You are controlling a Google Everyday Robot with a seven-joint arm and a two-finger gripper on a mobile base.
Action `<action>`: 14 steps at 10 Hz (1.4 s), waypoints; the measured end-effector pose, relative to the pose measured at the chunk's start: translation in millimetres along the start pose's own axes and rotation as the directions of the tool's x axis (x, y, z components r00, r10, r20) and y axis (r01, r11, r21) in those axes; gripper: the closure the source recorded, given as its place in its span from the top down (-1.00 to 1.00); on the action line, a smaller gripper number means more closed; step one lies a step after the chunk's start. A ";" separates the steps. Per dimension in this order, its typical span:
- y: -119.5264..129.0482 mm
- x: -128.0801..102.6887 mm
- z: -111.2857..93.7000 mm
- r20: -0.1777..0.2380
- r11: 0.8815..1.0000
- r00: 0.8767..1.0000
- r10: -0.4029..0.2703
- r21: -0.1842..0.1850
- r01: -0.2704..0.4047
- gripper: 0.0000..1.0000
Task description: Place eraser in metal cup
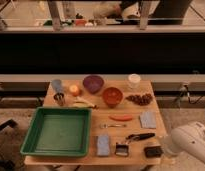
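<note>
Black gripper [153, 151] noted above the wooden table [103, 114], at the near right corner, close to the front edge.

Gripper [167, 146] found low at the end of the white arm, over the table's near right corner. Jaws taken as spread wide and released; nothing is gripped. Contact with the eraser cannot be made out.

Metal cup [59, 98] located at the far left, just behind the back rim of the green tray [58, 131] and in front of the pale blue cup [57, 85]. It stands well apart from the gripper, diagonally across the table.

Judgement: grasp not yet made. An approach to the eraser is called for, jaws to be closed on it, then a long carry over the tray.
</note>
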 end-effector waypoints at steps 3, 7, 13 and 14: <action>3.1 8.9 9.9 0.007 1.000 1.000 0.015 -0.014 -0.015 0.60; 4.6 10.5 2.2 0.022 1.000 1.000 0.013 -0.007 -0.013 0.18; 3.5 -1.3 14.3 0.057 1.000 0.998 -0.008 -0.020 0.009 -0.14; 3.1 -2.9 13.9 0.059 1.000 0.998 -0.012 -0.016 0.012 -0.31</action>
